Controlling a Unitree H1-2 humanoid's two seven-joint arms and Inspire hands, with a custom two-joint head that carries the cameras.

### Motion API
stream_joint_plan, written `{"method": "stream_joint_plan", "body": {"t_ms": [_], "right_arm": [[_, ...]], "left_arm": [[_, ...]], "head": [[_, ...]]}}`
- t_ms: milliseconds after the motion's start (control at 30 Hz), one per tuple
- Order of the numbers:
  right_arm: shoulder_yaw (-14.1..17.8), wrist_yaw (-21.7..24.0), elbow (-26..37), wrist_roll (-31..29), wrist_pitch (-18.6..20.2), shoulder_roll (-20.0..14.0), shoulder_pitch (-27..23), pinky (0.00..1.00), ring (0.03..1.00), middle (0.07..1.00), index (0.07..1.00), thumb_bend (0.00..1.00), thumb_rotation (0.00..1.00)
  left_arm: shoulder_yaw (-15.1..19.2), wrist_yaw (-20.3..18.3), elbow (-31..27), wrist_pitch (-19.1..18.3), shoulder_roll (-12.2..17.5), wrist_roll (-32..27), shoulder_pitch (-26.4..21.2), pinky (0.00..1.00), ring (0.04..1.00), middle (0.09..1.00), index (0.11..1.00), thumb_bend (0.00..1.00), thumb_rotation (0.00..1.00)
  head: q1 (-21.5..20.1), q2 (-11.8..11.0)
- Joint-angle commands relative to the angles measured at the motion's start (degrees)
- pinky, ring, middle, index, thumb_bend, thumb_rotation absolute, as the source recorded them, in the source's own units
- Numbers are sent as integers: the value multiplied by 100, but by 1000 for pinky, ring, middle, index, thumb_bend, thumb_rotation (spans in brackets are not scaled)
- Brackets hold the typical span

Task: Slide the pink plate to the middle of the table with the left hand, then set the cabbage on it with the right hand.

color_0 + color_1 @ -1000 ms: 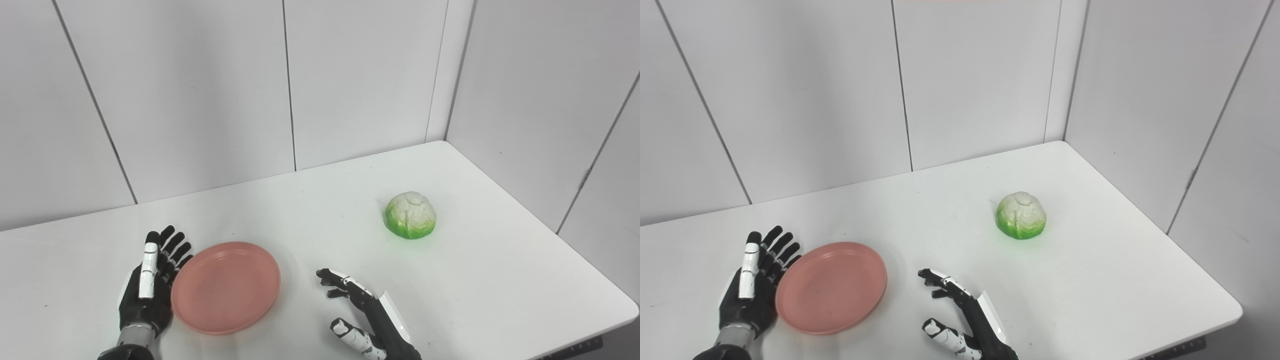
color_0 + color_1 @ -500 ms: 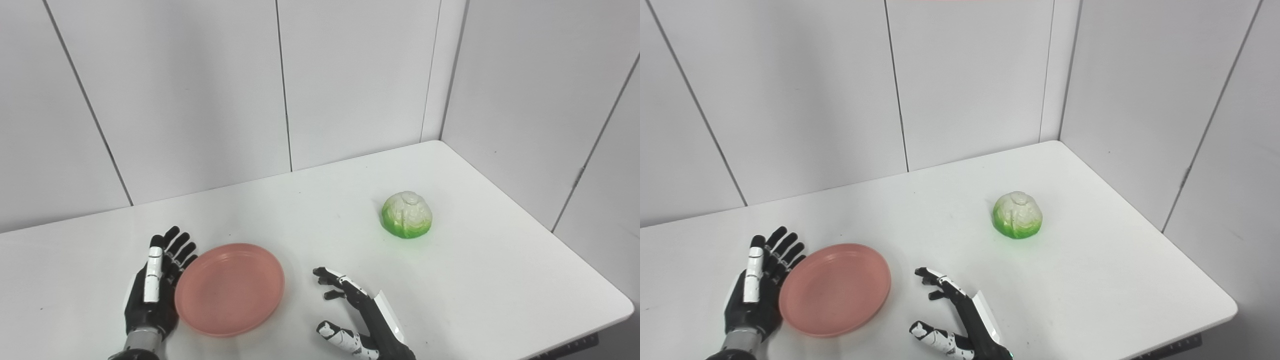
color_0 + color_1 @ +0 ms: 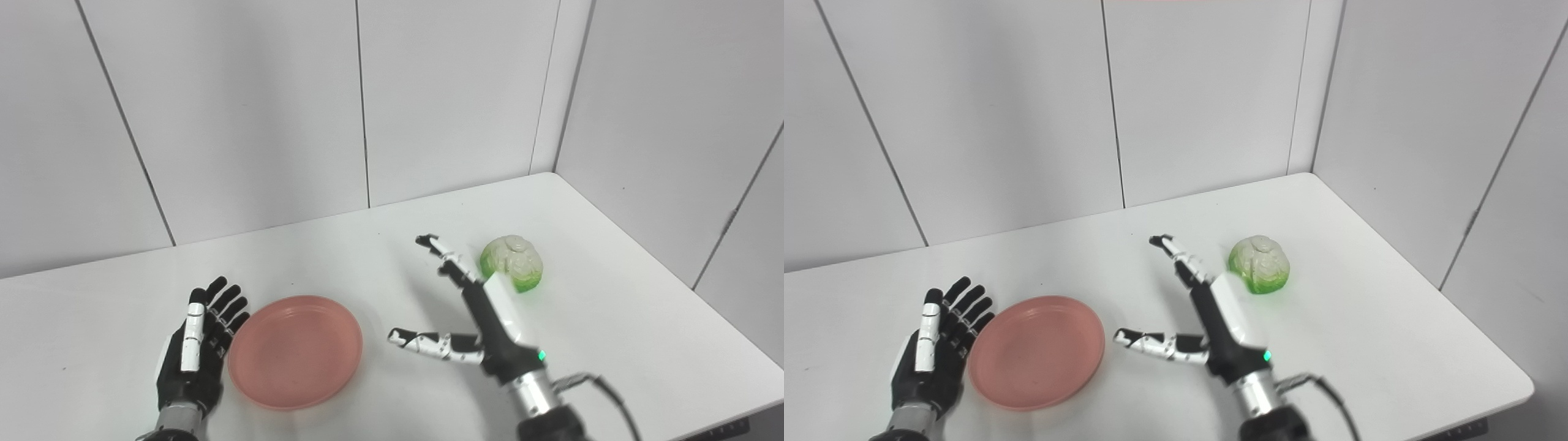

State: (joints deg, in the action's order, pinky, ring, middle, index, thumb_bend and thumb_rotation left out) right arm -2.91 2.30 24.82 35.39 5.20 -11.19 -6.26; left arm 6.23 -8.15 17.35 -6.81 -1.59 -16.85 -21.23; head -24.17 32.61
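Left hand (image 3: 199,355): spread flat, beside plate (image 3: 295,351) rim.
Right hand (image 3: 481,318): spread, empty, just left of cabbage (image 3: 513,262).
Counter (image 3: 643,343): white.

Bright, even overhead light; soft faint shadows; fairly sharp except for the motion-blurred right hand and wrist

The plate (image 3: 295,351) is pink, round and shallow, with a low raised rim. It lies flat on the white table (image 3: 612,343), right side up, in the near left part, and nothing is in it. The cabbage (image 3: 513,262) is a small round head, whitish on top and bright green along its lower edge. It sits on the table toward the far right side, well apart from the plate. In the left eye view its lower left part is hidden, in the right eye view nearly all of it shows.
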Motion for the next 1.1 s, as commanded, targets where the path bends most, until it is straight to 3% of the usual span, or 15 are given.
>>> {"method": "stream_joint_plan", "body": {"t_ms": [0, 267, 433, 600, 767, 1000, 1067], "right_arm": [[84, 379, 282, 193, 250, -341, -566, 764, 896, 929, 871, 964, 484], [257, 1353, 153, 655, 739, -1456, -1630, 694, 884, 921, 874, 1000, 494], [214, 1961, -343, 1013, 900, -2050, -2218, 674, 891, 912, 852, 1000, 414], [-38, 2429, -975, 1402, 1082, -2414, -2690, 773, 912, 910, 838, 1000, 286], [-284, 3098, -1583, 1536, 1414, -2615, -3128, 752, 909, 905, 814, 1000, 188], [-709, 3900, -2416, 1750, 1829, -2781, -3604, 739, 874, 896, 825, 1000, 179], [-838, 4014, -2684, 1757, 1862, -2801, -3698, 648, 858, 893, 830, 1000, 201]], "left_arm": [[-30, 71, -60, -29, -50, 38, -89, 879, 859, 842, 812, 775, 801], [-54, 106, -141, -125, -67, 44, -44, 854, 849, 844, 821, 781, 783], [-61, 111, -115, -138, -51, 56, -58, 847, 847, 843, 822, 776, 793], [-74, 118, -114, -172, -52, 83, -64, 850, 855, 847, 826, 773, 804], [-83, 70, -119, -209, -59, 39, -62, 849, 861, 856, 828, 772, 809], [-126, 153, -176, -267, -104, 117, -43, 841, 858, 847, 818, 765, 809], [-143, 166, -190, -274, -115, 126, -31, 842, 859, 846, 828, 756, 816]], "head": [[25, -3], [55, 9], [84, -6], [101, 5], [124, 26], [175, 32], [200, 37]]}}
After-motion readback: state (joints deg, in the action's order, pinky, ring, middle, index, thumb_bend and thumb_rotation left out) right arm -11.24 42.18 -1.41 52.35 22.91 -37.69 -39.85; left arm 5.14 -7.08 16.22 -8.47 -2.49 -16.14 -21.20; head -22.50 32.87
